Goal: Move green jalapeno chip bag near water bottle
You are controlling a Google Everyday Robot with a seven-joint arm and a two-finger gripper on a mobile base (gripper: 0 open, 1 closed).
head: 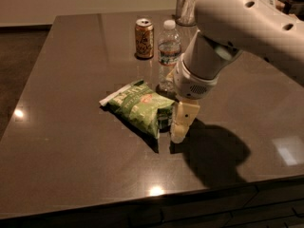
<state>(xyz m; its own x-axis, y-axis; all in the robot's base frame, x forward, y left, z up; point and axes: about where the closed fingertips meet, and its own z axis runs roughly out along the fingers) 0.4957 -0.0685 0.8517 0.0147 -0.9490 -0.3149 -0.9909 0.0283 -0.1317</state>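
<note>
The green jalapeno chip bag [139,106] lies on the dark table [71,141], its white top edge pointing left. My gripper [176,123] reaches down from the white arm [237,27] and is open at the bag's right end, which sits slightly raised off the table. One cream finger [183,120] shows; the other is hidden behind the bag. The water bottle [169,49] stands upright just behind the bag and gripper, partly covered by the arm's wrist.
A gold-brown drink can [144,38] stands left of the bottle. A metal cup [186,6] stands at the table's back edge. The table's front edge runs well in front of the gripper. The arm's shadow falls to the right.
</note>
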